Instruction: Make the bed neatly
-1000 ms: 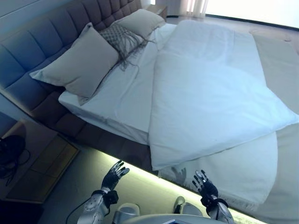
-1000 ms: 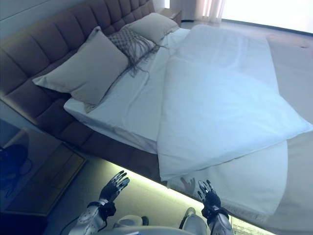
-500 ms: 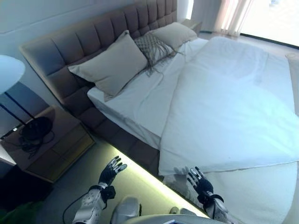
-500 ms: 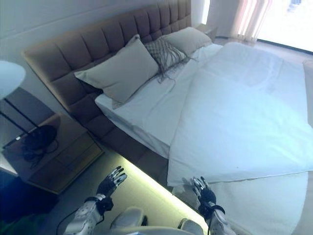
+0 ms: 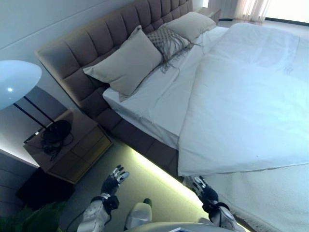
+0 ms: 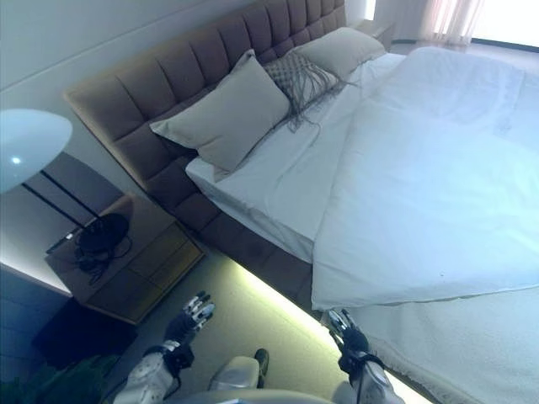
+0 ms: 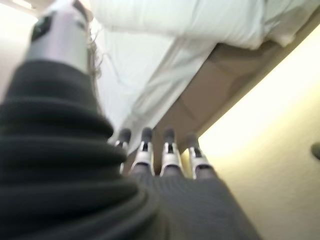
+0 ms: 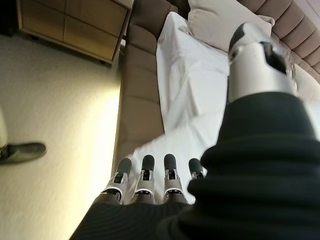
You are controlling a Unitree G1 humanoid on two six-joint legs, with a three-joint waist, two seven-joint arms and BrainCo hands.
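Observation:
The bed has a tufted brown headboard [image 5: 101,34] and a white sheet [image 5: 159,96]. A white duvet [image 5: 241,106] covers the far part and hangs over the near side edge with a corner near my right hand. Two beige pillows [image 5: 128,63] and a fringed grey cushion [image 5: 169,41] lean at the headboard. My left hand [image 5: 113,180] is open above the floor, apart from the bed. My right hand [image 5: 203,189] is open just below the duvet's hanging corner [image 5: 186,170], holding nothing. Both wrist views show straight fingers [image 7: 167,150] [image 8: 145,172].
A wooden nightstand [image 5: 67,145] with a black object and cables stands left of the bed beside a round white lamp shade [image 5: 17,82]. A lit strip [image 5: 154,169] runs under the bed frame. A pale blanket [image 5: 280,203] lies on the bed at the right.
The camera has shifted, showing more of the nightstand and lamp. Both hands stay open and low in front of the bed side; the right hand sits closer to the duvet corner.

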